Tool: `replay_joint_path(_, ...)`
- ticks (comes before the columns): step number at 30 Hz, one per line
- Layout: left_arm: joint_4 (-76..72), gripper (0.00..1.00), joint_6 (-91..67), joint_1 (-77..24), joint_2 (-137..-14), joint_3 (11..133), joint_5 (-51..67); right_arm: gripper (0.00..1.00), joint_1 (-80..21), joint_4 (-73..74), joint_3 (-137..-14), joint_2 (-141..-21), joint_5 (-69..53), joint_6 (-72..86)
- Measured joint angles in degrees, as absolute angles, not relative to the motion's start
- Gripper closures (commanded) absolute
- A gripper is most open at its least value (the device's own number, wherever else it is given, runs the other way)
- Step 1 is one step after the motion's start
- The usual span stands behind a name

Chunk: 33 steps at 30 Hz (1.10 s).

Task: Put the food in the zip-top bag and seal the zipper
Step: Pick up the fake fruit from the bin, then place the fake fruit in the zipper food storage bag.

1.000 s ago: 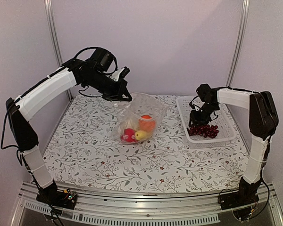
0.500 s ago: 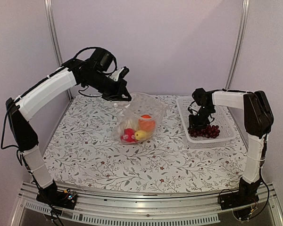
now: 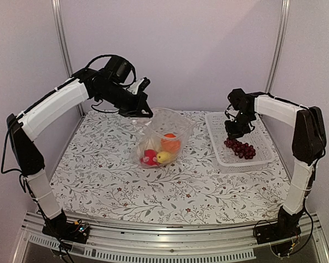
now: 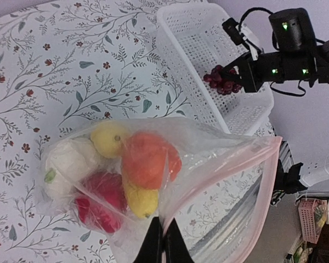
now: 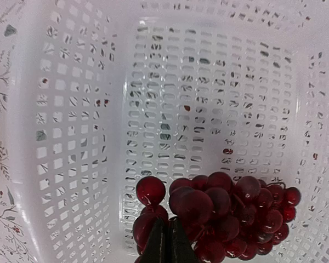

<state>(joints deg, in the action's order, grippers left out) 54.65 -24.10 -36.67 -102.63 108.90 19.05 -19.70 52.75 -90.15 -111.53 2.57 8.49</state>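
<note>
Left gripper [image 3: 145,113] pinched shut on the mouth edge of the zip-top bag [image 3: 163,137], mid-width near the far edge of the worktop [image 3: 98,181]. Inside: orange ball [image 4: 145,159], red piece [image 4: 101,200]. Right gripper [image 3: 233,133] clamped the grape bunch [image 3: 241,148] in the white basket [image 3: 245,164], far right corner.

I saw the left arm [image 3: 55,107] arched high and forward, its wrist up behind the jaws, which were pinched fully together. The right arm [image 3: 274,112] stood tall at its side, forearm reaching inward, wrist directly above its jaws, those clamped together too.
</note>
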Motion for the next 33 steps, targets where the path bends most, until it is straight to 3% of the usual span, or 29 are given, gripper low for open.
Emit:
replay_joint_path(9, 53.8, 1.00, -24.2, -36.7, -102.7, 108.9, 19.0, 1.00, -19.7, 59.2, -107.8, -102.4, 2.5, 10.4)
replay_joint_path(18, 52.4, 1.00, -25.1, -36.7, -102.7, 108.9, 19.1, 1.00, -19.7, 59.3, -124.5, -101.5, -10.0, 13.3)
replay_joint_path(33, 50.2, 1.00, -26.4, -36.6, -104.1, 108.9, 19.1, 1.00, -25.2, 46.0, -126.1, -100.6, -29.8, 21.8)
